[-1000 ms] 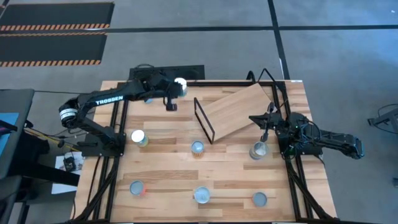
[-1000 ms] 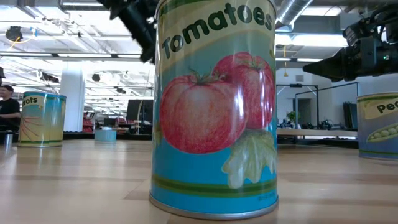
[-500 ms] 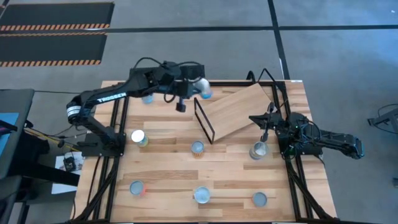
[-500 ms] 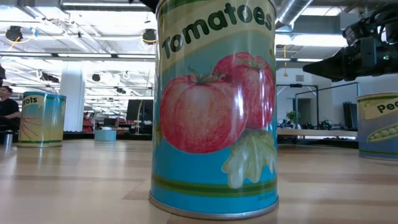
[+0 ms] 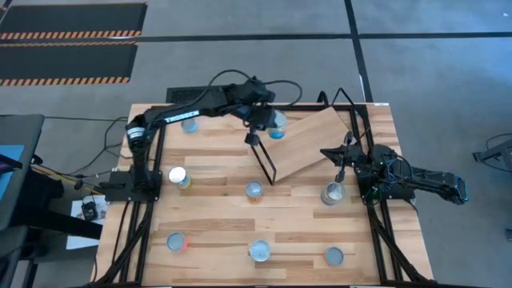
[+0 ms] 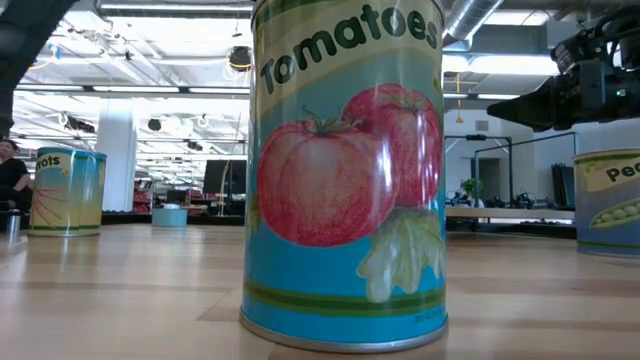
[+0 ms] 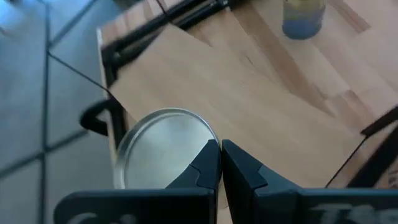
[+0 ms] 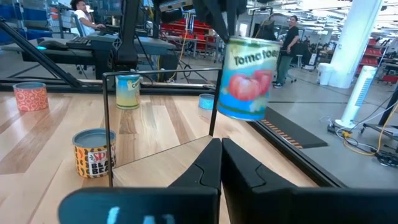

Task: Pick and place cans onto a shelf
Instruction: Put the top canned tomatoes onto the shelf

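Holding tomato can (image 5: 276,126) above shelf (image 5: 308,144): left gripper (image 5: 260,122).

Tomato can (image 5: 276,126) with teal label held tilted above shelf (image 5: 308,144) corner. Shelf: light-wood board, black wire frame end (image 5: 262,157), lying angled. Seven other cans upright, scattered apart.

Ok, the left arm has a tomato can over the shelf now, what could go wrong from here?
The tomato can hangs tilted in the left end effector, above the shelf; released like that, it may tip. The shelf lies flat with open sides, so a can set down at the edge could tip or roll off. The right end effector waits beside another can at the shelf's near edge; a runaway can might hit either.
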